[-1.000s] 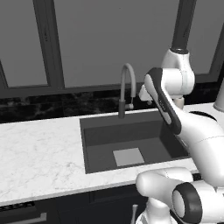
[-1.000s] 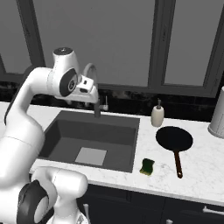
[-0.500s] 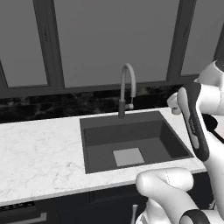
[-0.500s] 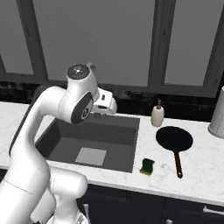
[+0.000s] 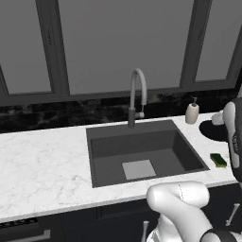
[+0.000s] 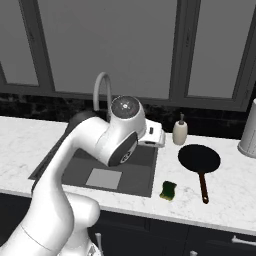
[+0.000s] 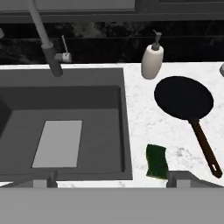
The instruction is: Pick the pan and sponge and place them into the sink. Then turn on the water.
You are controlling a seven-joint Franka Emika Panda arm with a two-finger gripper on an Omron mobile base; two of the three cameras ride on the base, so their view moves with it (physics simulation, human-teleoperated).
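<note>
1. Hand view, far left: sink (image 7: 124,131), dark grey basin recessed in white marble counter (image 7: 135,109), holding a light grey square at its bottom and none of the task's things. Faucet (image 7: 46,39) rises at its far edge; no stream falls from it.
2. Centre, near edge of the counter: sponge (image 7: 156,161), small, yellow-green, lying flat just right of the sink's right rim and apart from it.
3. Centre, far: soap dispenser (image 7: 152,60), beige, upright by the back wall; not a task item.
4. Right: pan (image 7: 183,98), round, black, flat on the counter, its reddish-brown handle (image 7: 204,148) running toward the near right. Sponge and pan lie near each other, not touching.
5. Step in hand, by judgement: the first pick is not yet made; the arm is in approach toward the two items right of the sink.
6. Next move, by judgement: descend over one item, line the fingers across it (the handle looks the likelier hold on the pan), then close.
7. Arm pose, right base view: arm (image 6: 100,150) arches over the sink, hand reaching rightward toward the soap dispenser's side, above the sink's right rim.
8. Gripper (image 7: 113,179): fingers spread wide, tips low in the hand view, holding nothing.
</note>
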